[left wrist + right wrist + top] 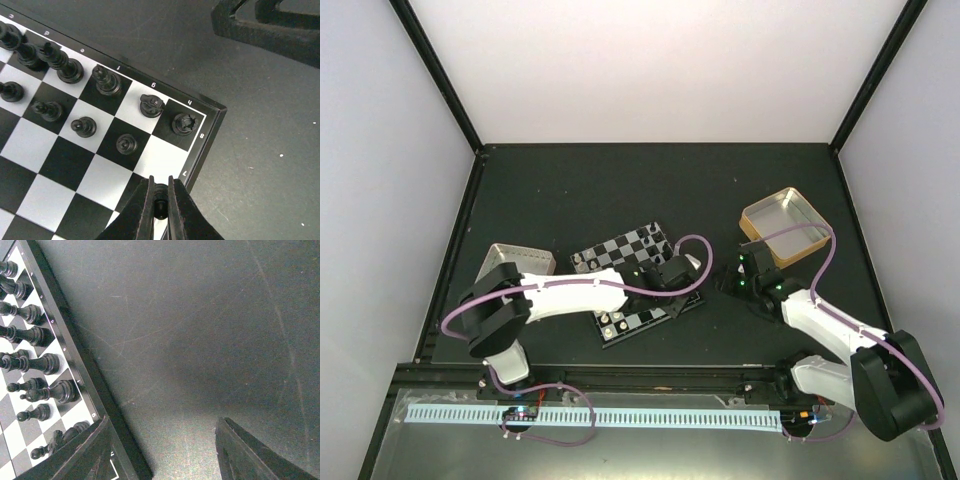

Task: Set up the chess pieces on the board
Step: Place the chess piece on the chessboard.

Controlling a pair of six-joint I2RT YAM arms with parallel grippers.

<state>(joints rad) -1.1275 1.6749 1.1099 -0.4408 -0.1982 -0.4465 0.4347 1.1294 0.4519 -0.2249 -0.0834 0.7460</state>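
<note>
The left arm (570, 293) and right arm (825, 325) are wearing white shells with fat black joints. Each is trailing a thin purple cable (692, 238). Small green lights (744, 270) are glowing near the right arm's black fingers (250, 455).

Open gold rectangular tin (778, 214) on right of dark desk (620, 185); silvery tray (506, 257) at left, partly hidden.

The chess pieces (106, 81) look glossy, the board (65, 165) smooth, the table (200, 340) matt, scratched.
</note>
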